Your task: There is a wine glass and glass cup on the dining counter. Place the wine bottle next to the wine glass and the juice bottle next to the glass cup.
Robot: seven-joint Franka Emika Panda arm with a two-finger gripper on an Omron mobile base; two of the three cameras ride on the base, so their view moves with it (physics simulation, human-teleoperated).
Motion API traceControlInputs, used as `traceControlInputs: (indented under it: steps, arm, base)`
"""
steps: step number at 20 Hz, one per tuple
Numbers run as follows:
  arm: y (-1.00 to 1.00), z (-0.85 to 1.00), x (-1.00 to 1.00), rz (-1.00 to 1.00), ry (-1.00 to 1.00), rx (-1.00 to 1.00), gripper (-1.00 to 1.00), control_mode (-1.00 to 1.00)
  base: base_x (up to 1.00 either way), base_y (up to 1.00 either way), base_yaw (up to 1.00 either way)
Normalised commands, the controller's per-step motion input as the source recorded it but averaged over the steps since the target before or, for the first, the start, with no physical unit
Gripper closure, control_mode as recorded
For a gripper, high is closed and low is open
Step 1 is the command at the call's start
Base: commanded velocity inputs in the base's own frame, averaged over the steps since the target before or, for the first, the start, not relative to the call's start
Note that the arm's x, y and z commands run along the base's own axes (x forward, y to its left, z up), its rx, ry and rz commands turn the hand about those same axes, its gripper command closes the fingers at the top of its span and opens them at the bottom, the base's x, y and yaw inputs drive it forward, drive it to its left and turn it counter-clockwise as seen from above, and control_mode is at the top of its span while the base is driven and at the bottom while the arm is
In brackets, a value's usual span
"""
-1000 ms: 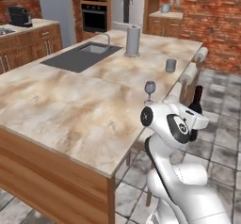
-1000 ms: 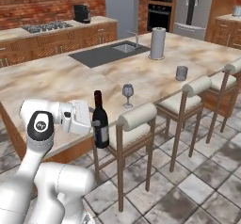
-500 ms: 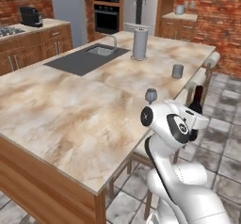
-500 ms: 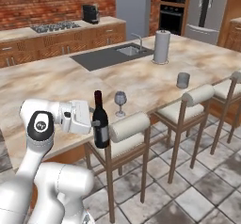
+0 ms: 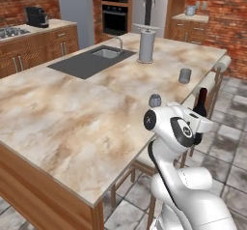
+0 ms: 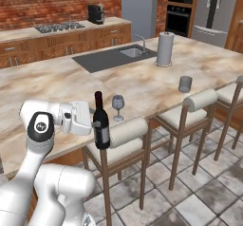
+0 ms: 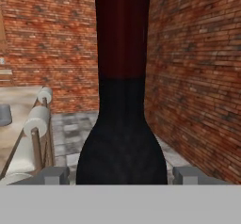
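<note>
My gripper (image 6: 96, 127) is shut on the wine bottle (image 6: 100, 122), a dark bottle with a red neck. I hold it upright just off the near edge of the dining counter (image 6: 52, 85), above a padded stool. In the hand view the wine bottle (image 7: 121, 138) sits between my two fingertips (image 7: 54, 175). The wine glass (image 6: 118, 104) stands on the counter just beyond the bottle, a little to its right. Farther right along that edge is the grey glass cup (image 6: 185, 83). From the left base view, the wine bottle (image 5: 200, 103) pokes out behind my arm, near the wine glass (image 5: 155, 100) and glass cup (image 5: 185, 75). The juice bottle is out of view.
Padded stools (image 6: 199, 100) line the counter's near edge. An inset sink (image 6: 114, 59) with a faucet and a white paper-towel roll (image 6: 164, 49) stand farther back on the counter. Brick walls, ovens and a wall counter with a coffee machine (image 6: 96, 14) lie behind.
The whole scene has shifted in both base views, so the base has driven along the counter. The wine glass and cup now sit closer. The bottle stays in my grip.
</note>
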Motion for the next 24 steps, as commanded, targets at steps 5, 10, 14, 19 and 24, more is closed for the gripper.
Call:
traceControlInputs:
  steps: [5, 10, 14, 19, 24]
  arm:
    - [0.00, 0.00, 0.00, 0.00, 0.00, 0.00, 1.00, 1.00]
    - [0.00, 0.00, 0.00, 0.00, 0.00, 0.00, 1.00, 1.00]
    - [0.00, 0.00, 0.00, 0.00, 0.00, 0.00, 1.00, 1.00]
    - [0.00, 0.00, 0.00, 0.00, 0.00, 0.00, 1.00, 1.00]
    - [0.00, 0.00, 0.00, 0.00, 0.00, 0.00, 1.00, -1.00]
  base:
    - [0.10, -0.12, 0.02]
    - [0.00, -0.02, 0.00]
    - [0.00, 0.00, 0.00]
    - [0.00, 0.00, 0.00]
    - [0.00, 0.00, 0.00]
